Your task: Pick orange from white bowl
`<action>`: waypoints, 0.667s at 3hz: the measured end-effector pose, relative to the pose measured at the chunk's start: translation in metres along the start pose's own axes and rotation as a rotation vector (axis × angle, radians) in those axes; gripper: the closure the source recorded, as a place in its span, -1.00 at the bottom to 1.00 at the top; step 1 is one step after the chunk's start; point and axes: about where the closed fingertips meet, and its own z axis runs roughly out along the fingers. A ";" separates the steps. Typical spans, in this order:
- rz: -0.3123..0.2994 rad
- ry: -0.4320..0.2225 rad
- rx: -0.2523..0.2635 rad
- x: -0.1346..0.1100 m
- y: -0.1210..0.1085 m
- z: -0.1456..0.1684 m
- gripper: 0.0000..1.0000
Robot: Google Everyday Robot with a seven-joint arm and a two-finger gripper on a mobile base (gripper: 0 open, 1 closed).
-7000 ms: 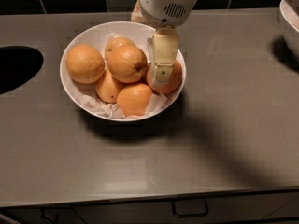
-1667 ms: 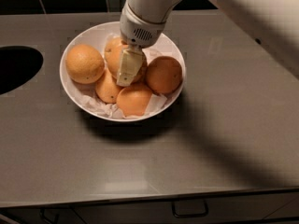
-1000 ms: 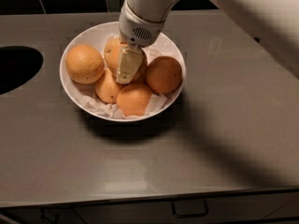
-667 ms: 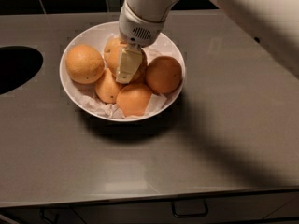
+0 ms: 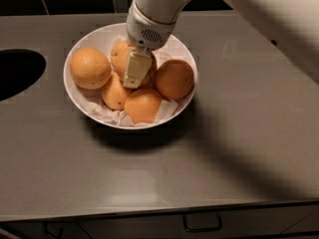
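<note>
The white bowl stands on the grey counter at upper left of centre, lined with crumpled white paper and holding several oranges. The large orange lies in the middle of the bowl, mostly covered by my gripper. The gripper reaches down from above and sits right on this orange, its cream-coloured tip lying over the fruit's front. A round orange lies at the left. Another round one lies at the right. Two more round ones lie at the front.
A dark round opening is set in the counter at the far left. My white arm crosses the upper right. A dark tiled wall runs along the back. A drawer handle shows below the counter's front edge.
Seven seconds ago the gripper was over the right-hand orange. It has since moved left onto the middle orange. Over the last two seconds nothing has visibly moved.
</note>
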 end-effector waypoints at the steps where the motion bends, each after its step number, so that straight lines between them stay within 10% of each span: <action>1: 0.000 0.000 0.000 0.000 0.000 0.000 0.50; 2: 0.000 0.000 -0.001 0.000 0.000 0.000 0.48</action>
